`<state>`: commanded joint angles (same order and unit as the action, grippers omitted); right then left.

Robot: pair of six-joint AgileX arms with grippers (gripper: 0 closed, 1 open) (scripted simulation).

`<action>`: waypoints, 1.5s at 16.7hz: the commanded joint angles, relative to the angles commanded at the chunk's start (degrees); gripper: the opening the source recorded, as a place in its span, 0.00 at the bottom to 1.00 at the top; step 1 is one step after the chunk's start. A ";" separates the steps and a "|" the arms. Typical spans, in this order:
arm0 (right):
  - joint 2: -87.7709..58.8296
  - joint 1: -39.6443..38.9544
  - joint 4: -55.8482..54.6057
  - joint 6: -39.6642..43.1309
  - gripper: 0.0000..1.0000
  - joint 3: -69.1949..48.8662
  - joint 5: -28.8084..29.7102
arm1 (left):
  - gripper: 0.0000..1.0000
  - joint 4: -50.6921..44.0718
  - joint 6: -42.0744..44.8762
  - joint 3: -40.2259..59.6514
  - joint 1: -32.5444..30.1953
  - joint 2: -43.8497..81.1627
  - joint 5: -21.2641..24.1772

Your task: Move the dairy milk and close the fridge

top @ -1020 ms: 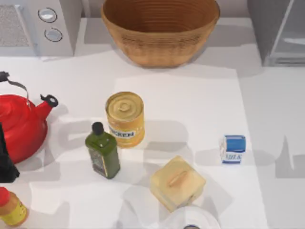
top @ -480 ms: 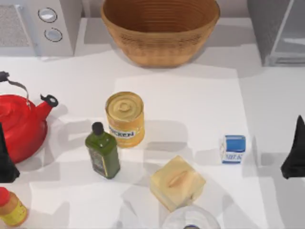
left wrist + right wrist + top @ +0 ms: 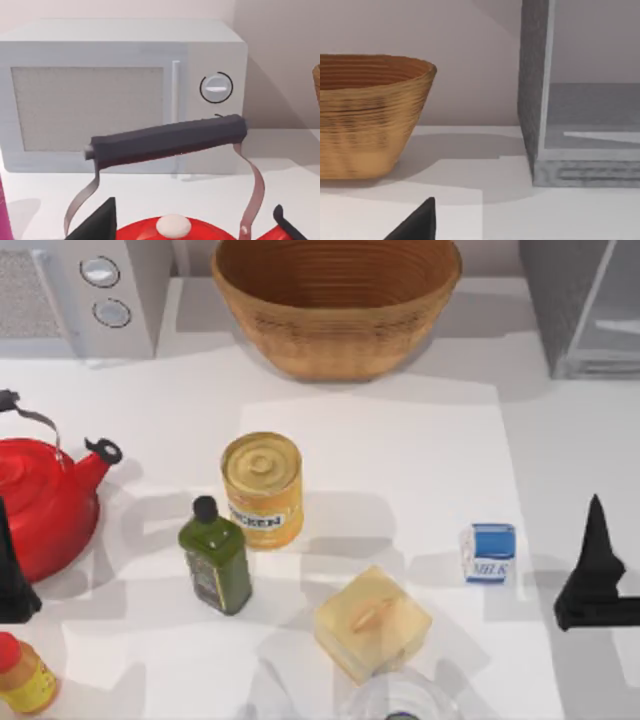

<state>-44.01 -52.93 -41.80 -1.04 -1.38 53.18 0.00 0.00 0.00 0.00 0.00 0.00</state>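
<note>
Table (image 3: 420,440): dairy milk (image 3: 488,553) beside right end effector (image 3: 592,580)

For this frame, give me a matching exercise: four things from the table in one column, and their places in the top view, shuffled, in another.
Things:
1. dairy milk
2. fridge
3. red kettle
4. right claw

Places:
A. far right corner, door open
B. left edge, in front of the microwave
C. right of the butter block, standing free
D. right edge, just right of the carton, apart from it

Pairs: 1-C, 2-A, 3-B, 4-D
</note>
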 joint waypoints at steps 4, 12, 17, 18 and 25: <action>-0.70 0.32 1.00 -0.72 1.00 -0.39 -0.30 | 1.00 0.00 0.00 0.00 0.00 0.00 0.00; -26.37 1.66 22.35 -21.40 1.00 -15.80 -5.80 | 1.00 0.00 0.00 0.00 0.00 0.00 0.00; -39.18 2.27 34.12 -34.31 1.00 -26.63 -11.80 | 1.00 0.00 0.00 0.00 0.00 0.00 0.00; -39.97 2.24 34.88 -35.16 1.00 -27.46 -12.33 | 1.00 0.00 0.00 0.00 0.00 0.00 0.00; -42.05 3.35 32.75 -34.41 1.00 -27.86 -13.25 | 1.00 0.00 0.00 0.00 0.00 0.00 0.00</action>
<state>-86.06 -49.58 -9.05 -35.45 -29.24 39.93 0.00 0.00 0.00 0.00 0.00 0.00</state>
